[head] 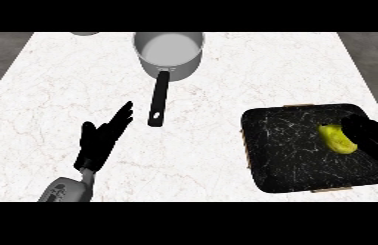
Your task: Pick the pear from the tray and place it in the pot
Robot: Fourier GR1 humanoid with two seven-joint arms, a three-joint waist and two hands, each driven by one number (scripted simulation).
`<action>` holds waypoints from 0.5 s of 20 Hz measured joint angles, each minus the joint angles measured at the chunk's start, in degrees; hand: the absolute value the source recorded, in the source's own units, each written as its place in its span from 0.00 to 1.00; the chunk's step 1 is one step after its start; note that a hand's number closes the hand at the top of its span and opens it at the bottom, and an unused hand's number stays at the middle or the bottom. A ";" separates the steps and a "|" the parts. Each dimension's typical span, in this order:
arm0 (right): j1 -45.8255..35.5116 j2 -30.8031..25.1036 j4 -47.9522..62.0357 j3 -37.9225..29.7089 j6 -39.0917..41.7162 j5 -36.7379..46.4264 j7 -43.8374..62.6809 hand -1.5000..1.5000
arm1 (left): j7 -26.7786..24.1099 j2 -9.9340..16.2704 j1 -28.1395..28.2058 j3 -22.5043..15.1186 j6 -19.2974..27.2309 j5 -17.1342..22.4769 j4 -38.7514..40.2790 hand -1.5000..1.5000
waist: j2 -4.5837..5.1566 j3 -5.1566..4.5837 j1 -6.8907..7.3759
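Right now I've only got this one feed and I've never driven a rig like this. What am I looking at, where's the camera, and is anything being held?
This is the view from the robot's head, looking steeply down at a white marble counter. The robot is a humanoid with grey forearms and black hands. Its left hand shows at lower left, open with fingers straight, touching nothing. Its right hand is at the right edge, over the black tray; it blends into the dark tray, so I cannot tell whether its fingers have closed. The yellow-green pear lies on the tray right beside that hand. At the top sits a grey metal pot, with nothing visible inside and its black handle pointing toward you. A grey object peeks in at the top left edge.
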 measured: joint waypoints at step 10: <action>-2.30 2.88 -15.19 2.69 -7.95 8.39 -10.62 1.00 | -0.07 0.03 -0.31 0.07 -0.97 -0.22 0.08 0.50 | 1.17 2.09 1.45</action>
